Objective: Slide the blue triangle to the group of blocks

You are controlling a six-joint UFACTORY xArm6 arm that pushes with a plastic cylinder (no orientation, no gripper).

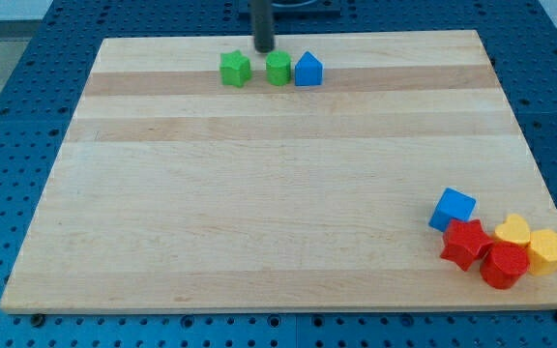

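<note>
The blue triangle (pixel 308 70) sits near the view's top, just right of centre, close to a green block (pixel 278 69) on its left. Another green block (pixel 235 69) lies a little further left, apart. My tip (pixel 263 48) is at the view's top, just above and between the two green blocks, up and left of the blue triangle, not touching it. The group of blocks is at the view's bottom right: a blue cube (pixel 452 209), a red star (pixel 465 242), a red block (pixel 504 264), a yellow heart (pixel 513 230) and a yellow block (pixel 548 250).
The wooden board (pixel 259 193) lies on a blue perforated table (pixel 8 116). The group lies close to the board's right and bottom edges.
</note>
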